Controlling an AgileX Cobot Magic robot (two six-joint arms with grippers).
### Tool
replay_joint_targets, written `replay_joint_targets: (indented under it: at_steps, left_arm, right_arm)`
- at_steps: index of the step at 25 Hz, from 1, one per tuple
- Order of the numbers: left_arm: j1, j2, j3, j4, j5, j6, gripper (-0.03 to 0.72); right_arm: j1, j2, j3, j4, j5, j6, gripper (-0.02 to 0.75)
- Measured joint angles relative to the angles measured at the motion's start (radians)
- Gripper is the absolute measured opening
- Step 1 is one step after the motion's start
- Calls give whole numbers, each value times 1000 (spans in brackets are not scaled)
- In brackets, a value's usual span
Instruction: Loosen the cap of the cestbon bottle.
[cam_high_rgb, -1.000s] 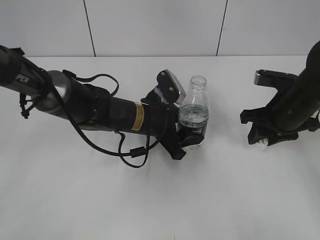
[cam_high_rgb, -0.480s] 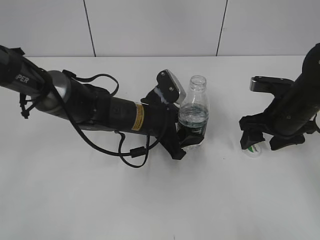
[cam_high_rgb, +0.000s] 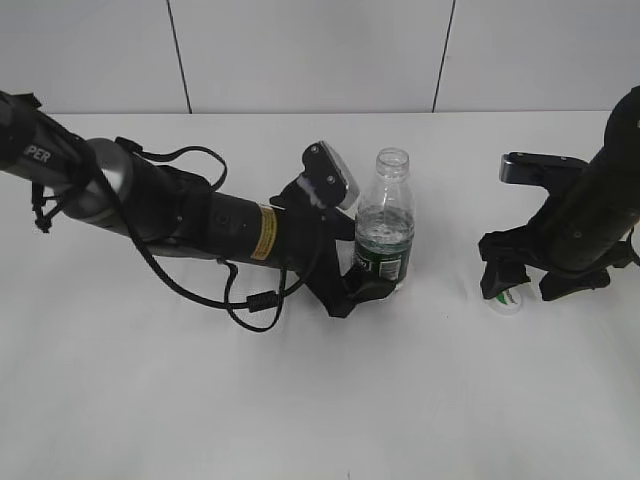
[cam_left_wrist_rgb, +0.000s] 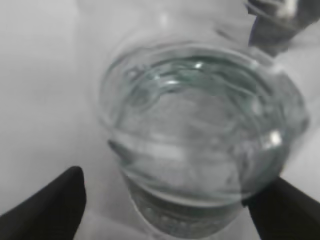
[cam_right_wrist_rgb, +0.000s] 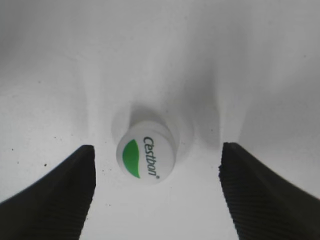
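The cestbon bottle (cam_high_rgb: 385, 222) stands upright in the middle of the white table, clear with some water and a dark green label band; its mouth is bare. It fills the left wrist view (cam_left_wrist_rgb: 200, 125). My left gripper (cam_high_rgb: 372, 288) is open, with a finger on each side of the bottle's lower part (cam_left_wrist_rgb: 170, 200) and a gap showing on the left side. The cap (cam_high_rgb: 508, 300), white with a green mark and "Cestbon" lettering, lies on the table to the right (cam_right_wrist_rgb: 146, 157). My right gripper (cam_high_rgb: 535, 285) is open just above it, fingers well clear on both sides (cam_right_wrist_rgb: 156, 150).
The white table (cam_high_rgb: 320, 400) meets a grey panelled wall at the back. The left arm's black cable (cam_high_rgb: 250, 300) loops onto the table beside the arm.
My right gripper opened and let the cap go onto the table. My left gripper has since opened and drawn back a little to the left, uncovering the bottle's label.
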Motion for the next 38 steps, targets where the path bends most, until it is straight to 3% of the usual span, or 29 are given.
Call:
replay_joint_targets:
  at_steps: [18,24,30,38]
  left_arm:
    - [134,-93,11,461,-72,-290,590]
    - [169,-153,12,545,-53,-368,590]
    - [171,-227,16,616,119,-404,589]
    - [171,-287,17,577,608,-404,586]
  right_arm:
    - [0,-2,-53,4,86,-8,590]
    - [0,-4,-103,3,145,-8,590]
    - [0,-4,-142,2,194,-17,590]
    - [0,-4,-176,2,239,-25,590]
